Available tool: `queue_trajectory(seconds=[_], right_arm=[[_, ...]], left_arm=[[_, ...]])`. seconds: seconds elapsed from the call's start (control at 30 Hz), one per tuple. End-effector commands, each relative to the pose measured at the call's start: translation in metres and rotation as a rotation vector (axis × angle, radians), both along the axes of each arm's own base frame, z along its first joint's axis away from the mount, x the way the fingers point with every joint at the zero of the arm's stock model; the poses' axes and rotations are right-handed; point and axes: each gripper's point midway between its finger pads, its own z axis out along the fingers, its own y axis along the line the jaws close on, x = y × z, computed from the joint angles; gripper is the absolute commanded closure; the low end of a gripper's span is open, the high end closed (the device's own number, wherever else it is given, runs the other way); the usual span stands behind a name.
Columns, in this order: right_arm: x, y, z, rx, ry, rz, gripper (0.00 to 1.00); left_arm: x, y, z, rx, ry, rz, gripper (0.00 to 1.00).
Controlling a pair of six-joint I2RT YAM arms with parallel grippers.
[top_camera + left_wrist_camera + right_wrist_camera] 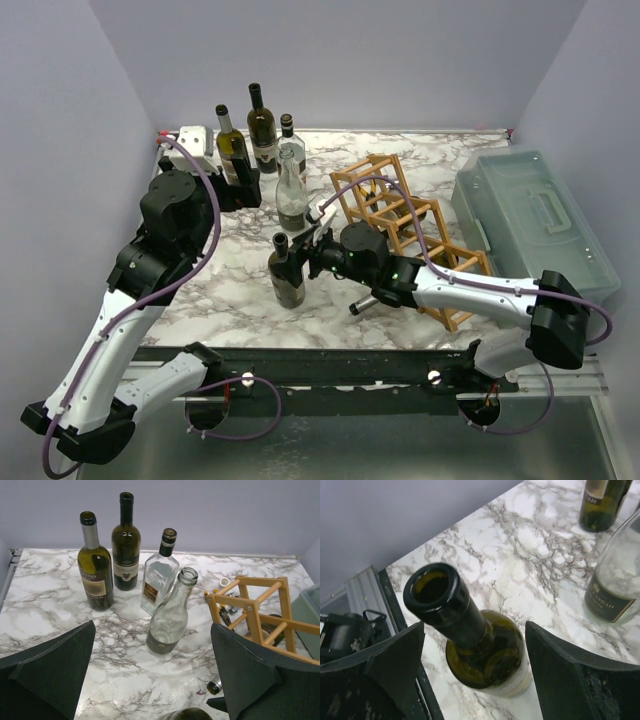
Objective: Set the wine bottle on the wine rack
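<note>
A dark green wine bottle (pixel 287 272) stands upright near the table's front. In the right wrist view its neck and shoulder (pixel 470 630) lie between the spread fingers of my right gripper (pixel 475 672), with a gap on each side. That right gripper (pixel 305 255) comes at the bottle from the right. The light wooden wine rack (pixel 410 232) stands behind the right arm, and its end (pixel 255 615) shows in the left wrist view. My left gripper (pixel 243 180) hovers open at the back left with nothing between its fingers (pixel 60 665).
A clear empty bottle (pixel 291 190) (pixel 170 617) stands mid-table. Three more bottles (pixel 262 128) stand at the back. A translucent lidded box (pixel 530 225) sits at the right. A bottle neck (pixel 362 304) pokes out under the right arm.
</note>
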Motion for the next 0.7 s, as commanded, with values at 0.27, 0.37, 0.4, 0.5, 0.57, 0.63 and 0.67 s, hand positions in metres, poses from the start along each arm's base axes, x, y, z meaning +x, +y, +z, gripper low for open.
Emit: queue_trajectory(seconds=[0.27,0.37,0.4,0.5,0.57,0.63,0.67], right_arm=[[0.029,0.002,0.007,-0.017,-0.058,-0.168,0.25],[0.03,0.005,0.005,-0.021,-0.081,-0.177,0.26],[0.032,0.006,0.003,-0.024,-0.082,-0.183,0.26],[0.033,0.009,0.0,-0.03,-0.084,-0.195,0.31],[0.035,0.011,-0.002,-0.035,-0.099,-0.202,0.34],[0.038,0.011,-0.002,-0.039,-0.108,-0.216,0.41],[0.039,0.011,-0.004,-0.044,-0.109,-0.22,0.47]], left_arm=[[0.022,0.048,-0.03,0.035,-0.014,0.189,0.01],[0.022,0.053,-0.037,0.066,-0.004,0.209,0.01],[0.022,0.055,-0.039,0.078,0.0,0.218,0.01],[0.025,0.06,-0.043,0.097,0.008,0.245,0.01],[0.026,0.059,-0.046,0.1,0.015,0.243,0.01],[0.026,0.057,-0.045,0.096,0.014,0.23,0.01],[0.026,0.057,-0.046,0.096,0.014,0.23,0.01]])
